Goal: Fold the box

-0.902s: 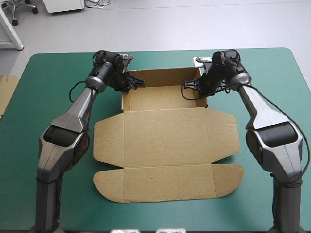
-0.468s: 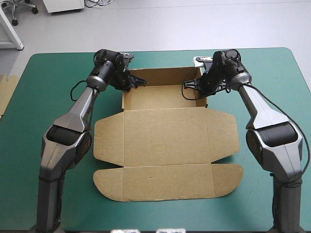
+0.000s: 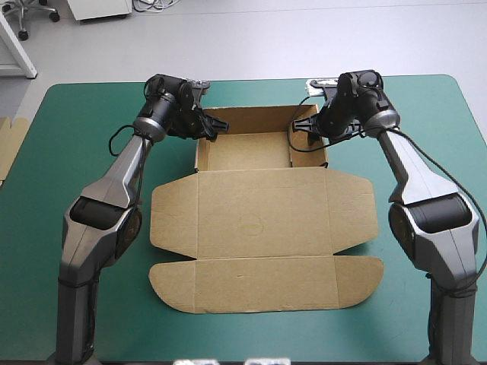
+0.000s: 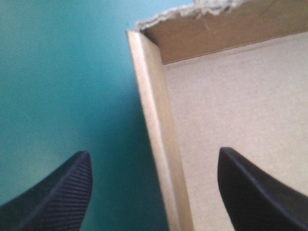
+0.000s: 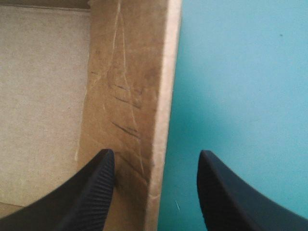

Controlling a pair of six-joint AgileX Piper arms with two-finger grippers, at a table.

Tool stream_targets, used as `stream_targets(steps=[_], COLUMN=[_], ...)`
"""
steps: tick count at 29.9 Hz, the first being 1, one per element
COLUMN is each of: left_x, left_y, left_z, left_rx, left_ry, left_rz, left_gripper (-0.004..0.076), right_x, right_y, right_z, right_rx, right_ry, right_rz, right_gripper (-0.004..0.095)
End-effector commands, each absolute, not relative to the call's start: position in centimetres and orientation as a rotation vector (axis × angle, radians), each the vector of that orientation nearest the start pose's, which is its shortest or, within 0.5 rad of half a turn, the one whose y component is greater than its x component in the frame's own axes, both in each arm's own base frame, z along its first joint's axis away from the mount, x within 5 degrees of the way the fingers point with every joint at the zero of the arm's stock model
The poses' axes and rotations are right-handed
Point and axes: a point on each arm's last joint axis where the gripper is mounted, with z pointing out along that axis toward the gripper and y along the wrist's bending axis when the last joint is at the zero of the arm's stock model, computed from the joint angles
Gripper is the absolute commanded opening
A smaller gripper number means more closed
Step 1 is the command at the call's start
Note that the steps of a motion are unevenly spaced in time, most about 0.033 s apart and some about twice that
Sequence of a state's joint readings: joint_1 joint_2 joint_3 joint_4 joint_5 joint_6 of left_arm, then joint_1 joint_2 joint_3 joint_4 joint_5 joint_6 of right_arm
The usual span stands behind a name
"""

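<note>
— Edges first: where do we see the box?
— We see it in the middle of the worktop, on the teal-green cover. Its far part is an open tray with the walls raised. The lid lies flat toward the near edge, and its rounded flap is nearest to that edge.
— And the left gripper?
— We find it wide open at the far left corner of the tray. The left wall stands between its black fingers, one over the cover outside and one over the tray floor inside. We see a gap on both sides.
— The right gripper?
— Also spread wide, across the right wall. The inner finger is just beside the wall; we cannot tell if it touches. The outer finger is apart, over bare cover.
— Room around?
— Bare cover shows left and right of the box, and a narrow strip behind the far wall. More board lies at the worktop's left edge, well apart.
</note>
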State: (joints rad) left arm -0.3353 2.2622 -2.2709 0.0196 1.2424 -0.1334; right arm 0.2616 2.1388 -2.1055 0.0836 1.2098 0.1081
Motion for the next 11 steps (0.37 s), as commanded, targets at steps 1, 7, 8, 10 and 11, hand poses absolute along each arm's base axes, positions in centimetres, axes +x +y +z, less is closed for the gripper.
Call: stream_targets(steps=[1, 7, 8, 10, 11], left_x=[44.2, 42.0, 41.6, 40.7, 40.4], left_y=[-16.4, -17.9, -18.1, -18.4, -18.7], left_z=[34.9, 37.7, 38.2, 39.0, 39.3], left_rx=[0.27, 0.342, 0.35, 0.374, 0.387], left_ry=[2.55, 2.479, 2.473, 2.459, 2.453], left_rz=[-0.177, -0.162, -0.157, -0.123, -0.105], left_gripper=[0.0534, 0.0512, 0.0507, 0.0494, 0.0487], right_x=[43.5, 41.6, 41.2, 40.3, 39.8], right_y=[11.6, 11.1, 11.1, 10.9, 10.8], right_z=[35.6, 38.7, 39.2, 40.1, 40.7], right_rx=[-0.185, -0.186, -0.188, -0.187, -0.193], right_ry=[2.56, 2.509, 2.501, 2.484, 2.467], right_rz=[0.22, 0.224, 0.226, 0.229, 0.23], right_gripper=[0.0505, 0.0503, 0.05, 0.0486, 0.0483])
